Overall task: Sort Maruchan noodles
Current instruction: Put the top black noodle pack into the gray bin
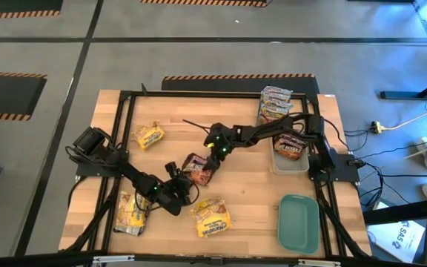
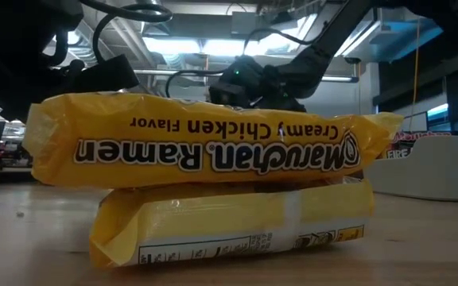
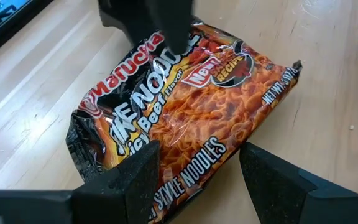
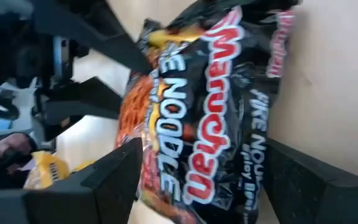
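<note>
Pale wooden counter [image 1: 243, 193] lies mostly bare around its middle, where both the left gripper [image 1: 187, 187] and the right gripper [image 1: 212, 154], fingers spread apart, straddle opposite ends of one dark crinkly orange-printed Maruchan noodle packet [image 1: 198, 169], while yellow packets [image 1: 211, 216] sit toward the near edge.

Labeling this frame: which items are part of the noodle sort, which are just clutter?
Job: dark Fire Noodle packet between left gripper and right gripper; yellow packets; packets in clear tray.
Clutter: teal lid.
</note>
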